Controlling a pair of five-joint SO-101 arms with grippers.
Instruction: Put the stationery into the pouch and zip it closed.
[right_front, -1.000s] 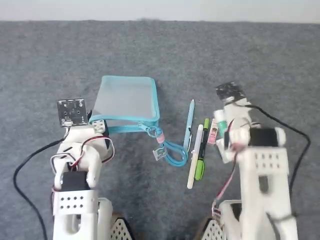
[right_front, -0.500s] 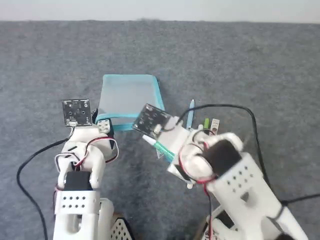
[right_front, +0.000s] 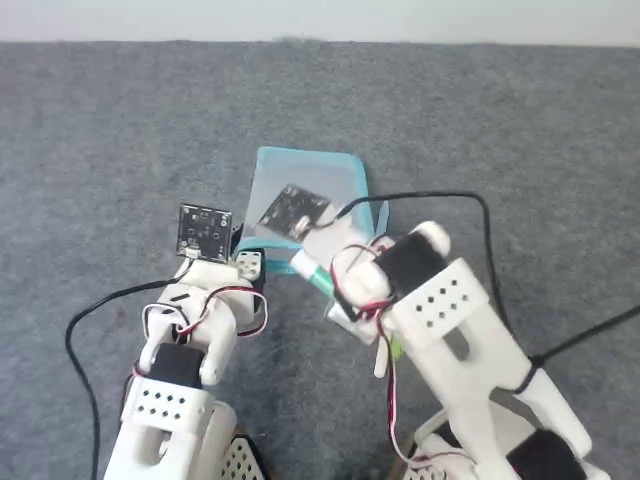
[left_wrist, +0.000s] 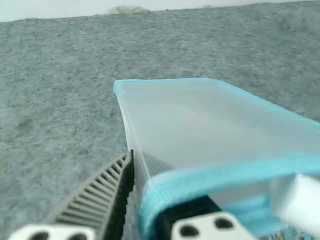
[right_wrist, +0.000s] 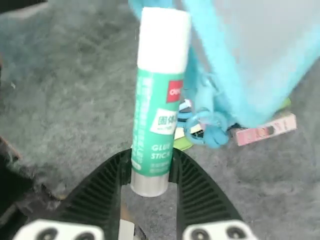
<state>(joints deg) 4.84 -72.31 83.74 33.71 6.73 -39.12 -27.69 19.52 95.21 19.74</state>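
Observation:
The translucent pouch (right_front: 310, 180) with teal trim lies at mid-table. My left gripper (right_front: 245, 262) is shut on the near corner of its teal rim, and the rim sits pinched between the fingers of that gripper (left_wrist: 150, 185) below the pouch wall (left_wrist: 200, 120). My right gripper (right_wrist: 150, 162) is shut on the base of a green-and-white glue stick (right_wrist: 159, 110). The glue stick (right_front: 308, 268) points its white cap at the pouch mouth (right_wrist: 210, 60). A blue pen (right_front: 383, 215), a white pen (right_front: 380, 360) and a green marker (right_front: 396, 348) lie under the right arm.
A teal zipper cord (right_wrist: 207, 125) hangs at the pouch's end beside the glue stick. A small pink item (right_wrist: 262, 131) lies on the grey felt just past it. Cables (right_front: 100, 300) trail from both arms. Open felt lies to the far left and right.
The right arm swung left from the stationery pile, carrying the glue stick to the pouch mouth. The left arm and the pouch it holds shifted right.

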